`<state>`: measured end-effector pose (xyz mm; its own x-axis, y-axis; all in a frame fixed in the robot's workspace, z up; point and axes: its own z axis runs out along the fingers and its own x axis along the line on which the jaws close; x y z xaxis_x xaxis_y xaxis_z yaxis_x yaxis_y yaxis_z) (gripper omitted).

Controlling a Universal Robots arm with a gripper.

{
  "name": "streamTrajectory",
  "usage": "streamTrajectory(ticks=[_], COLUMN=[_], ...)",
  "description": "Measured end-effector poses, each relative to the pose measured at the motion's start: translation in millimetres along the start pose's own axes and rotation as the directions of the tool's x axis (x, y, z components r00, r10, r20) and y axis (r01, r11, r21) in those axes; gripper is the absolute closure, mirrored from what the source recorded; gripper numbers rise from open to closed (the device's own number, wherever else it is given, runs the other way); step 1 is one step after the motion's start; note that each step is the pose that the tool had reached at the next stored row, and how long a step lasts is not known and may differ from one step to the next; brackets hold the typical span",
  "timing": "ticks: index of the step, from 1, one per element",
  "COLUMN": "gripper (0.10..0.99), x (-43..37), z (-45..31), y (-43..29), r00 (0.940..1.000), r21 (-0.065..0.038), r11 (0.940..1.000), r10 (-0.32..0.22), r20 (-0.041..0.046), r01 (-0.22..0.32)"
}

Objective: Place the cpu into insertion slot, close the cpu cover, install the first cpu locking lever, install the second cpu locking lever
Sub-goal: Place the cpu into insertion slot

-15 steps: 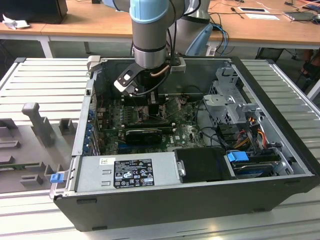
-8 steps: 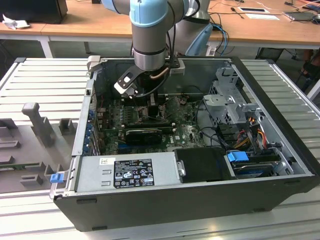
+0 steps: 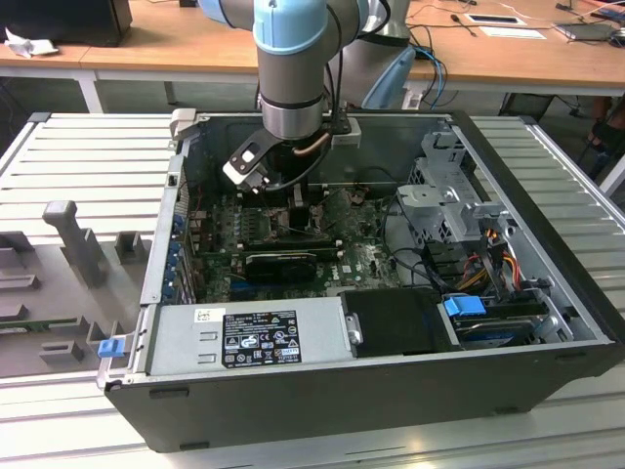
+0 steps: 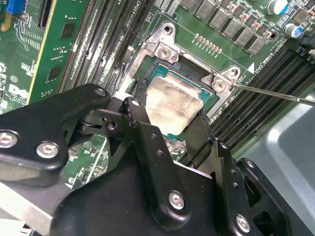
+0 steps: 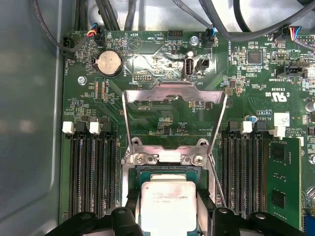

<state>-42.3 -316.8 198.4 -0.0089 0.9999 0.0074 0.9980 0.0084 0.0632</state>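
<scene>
The small, flat, square cpu (image 5: 167, 201) with its pale silvery-grey metal face lies directly over the square dark insertion slot (image 4: 165, 49) with the silvery metal rim. I have the pincer (image 4: 167, 113) open wide around it, one black finger at each of two opposite edges. From these angles I cannot say for sure whether the chip is fully seated or a touch above the socket.

Just past the chip, the thin silvery cpu cover (image 5: 172, 90), a frame plate with a large central window, stands swung open, and the green board shows through its window. A thin steel lever rod (image 4: 275, 93) slants out from a corner of the socket rim, close beside one finger.

Rows of long black memory slots (image 5: 91, 172) crowd the socket on both sides. One row carries a green memory card (image 5: 283, 182). Farther off are a round silver coin cell (image 5: 108, 63) and dark cables (image 5: 231, 24) along the board's edge.

In the exterior view, the pale blue and grey arm (image 3: 290, 59) reaches down into the open black computer case (image 3: 391, 401). The case sits on a ribbed grey metal table (image 3: 88, 156).
</scene>
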Motion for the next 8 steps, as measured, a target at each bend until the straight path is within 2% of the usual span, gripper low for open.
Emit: streamTrajectory(ticks=[1, 2, 5, 6, 7, 8], gripper=[0.533, 0.471, 0.471, 0.482, 0.549, 0.549], x=[0.0, 0.0, 0.0, -0.1, -0.1, -0.2], z=[0.0, 0.0, 0.1, 0.0, 0.1, 0.1], y=[0.0, 0.0, 1.0, 1.3, 1.4, 1.5], r00=[1.0000, 1.0000, 1.0000, 1.0000, 1.0000, 1.0000], r21=[0.000, 0.000, 0.000, 0.000, 0.000, 0.000], r11=[1.0000, 1.0000, 1.0000, 1.0000, 1.0000, 1.0000], r10=[0.000, 0.000, 0.000, 0.001, 0.001, 0.002], r20=[0.0000, 0.0000, 0.0000, 0.0003, 0.0003, 0.0002], r01=[0.000, 0.000, 0.000, -0.001, -0.001, -0.002])
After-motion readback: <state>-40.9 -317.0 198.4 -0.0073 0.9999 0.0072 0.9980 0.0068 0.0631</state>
